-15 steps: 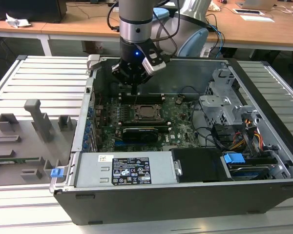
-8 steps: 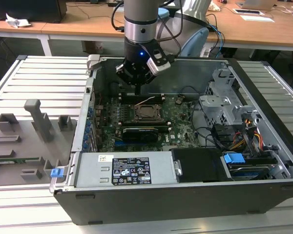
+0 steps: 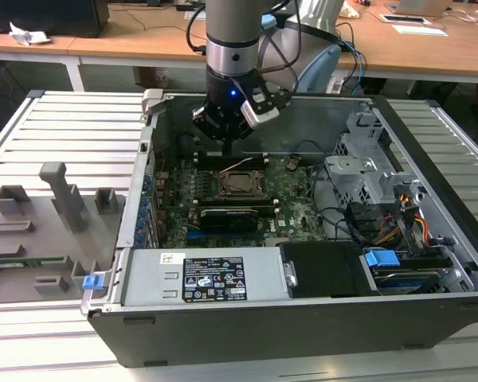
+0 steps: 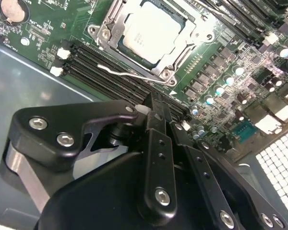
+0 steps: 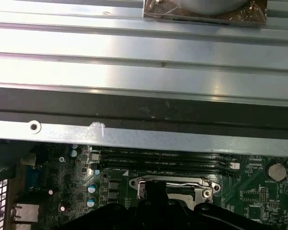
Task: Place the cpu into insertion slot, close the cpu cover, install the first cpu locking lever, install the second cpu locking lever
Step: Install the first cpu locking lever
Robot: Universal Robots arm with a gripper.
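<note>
The cpu (image 4: pixel 151 31) lies flat in the insertion slot (image 3: pixel 240 184) on the green motherboard, its silver top showing. The cpu cover (image 4: pixel 109 29) lies down around it as a metal frame. A thin wire locking lever (image 4: pixel 129 73) runs along the socket's side nearest the gripper, its free end sticking out over the memory slots. My gripper (image 4: pixel 153 103) hovers just off that side of the socket, fingers shut together and holding nothing. In the exterior view the gripper (image 3: pixel 228 148) hangs above the socket's far edge. The first wrist view has the socket frame (image 5: pixel 170 186) just beyond the gripper body.
The open computer case surrounds the board: a far wall (image 3: pixel 303 119), a metal drive cage (image 3: pixel 366 171) at the exterior view's right and a power supply (image 3: pixel 211 278) in front. A long black card (image 3: pixel 235 215) sits near the socket. Grey fixtures (image 3: pixel 56 199) stand outside the case.
</note>
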